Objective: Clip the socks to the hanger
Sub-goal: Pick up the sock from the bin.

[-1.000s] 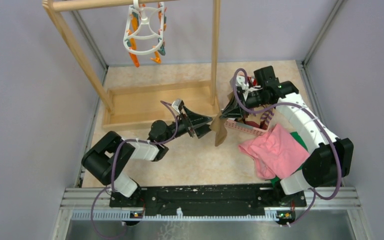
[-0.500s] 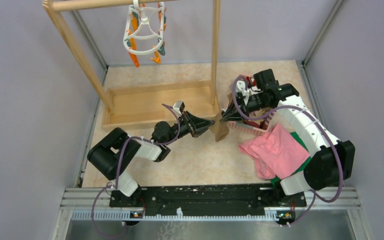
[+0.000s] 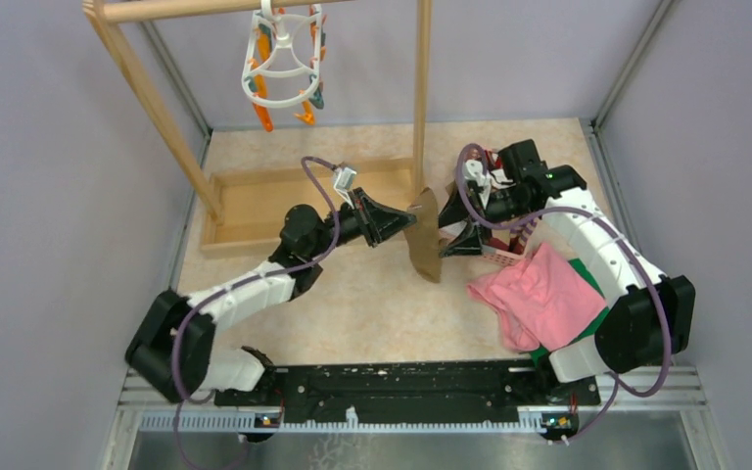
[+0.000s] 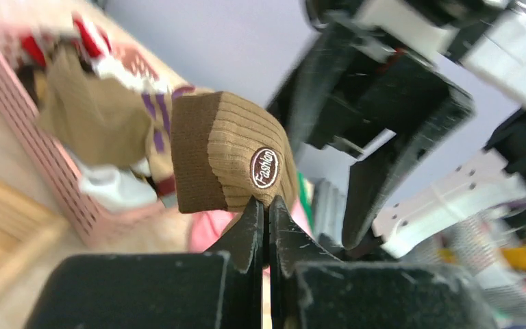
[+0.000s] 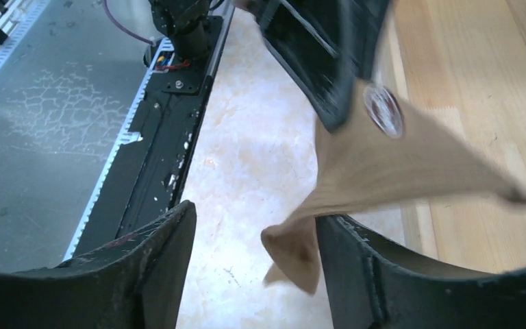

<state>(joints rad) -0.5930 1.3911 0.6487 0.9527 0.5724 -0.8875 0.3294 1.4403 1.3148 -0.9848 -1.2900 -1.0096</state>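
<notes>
An olive-brown sock (image 3: 427, 245) hangs by its cuff from my left gripper (image 3: 412, 217), which is shut on it over the middle of the table. The left wrist view shows the jaws pressed together on the ribbed cuff (image 4: 227, 159), just below its round label. My right gripper (image 3: 456, 241) stands open right beside the sock; its fingers (image 5: 359, 264) are spread, and the sock's lower end (image 5: 296, 252) dangles loose between them against the right one. More socks (image 4: 85, 116) lie in the pink basket (image 3: 494, 257). The white hanger (image 3: 284, 61) with orange and teal clips hangs from the rack's top bar, left of centre.
The wooden rack's upright (image 3: 420, 98) stands just behind the held sock, its base board (image 3: 284, 201) under my left arm. A pink cloth (image 3: 540, 297) covers a green cloth (image 3: 587, 272) at the right, in front of the basket.
My left gripper has shut on the sock's cuff and pulled it up and back toward the rack. My right gripper has opened and let the sock go.
</notes>
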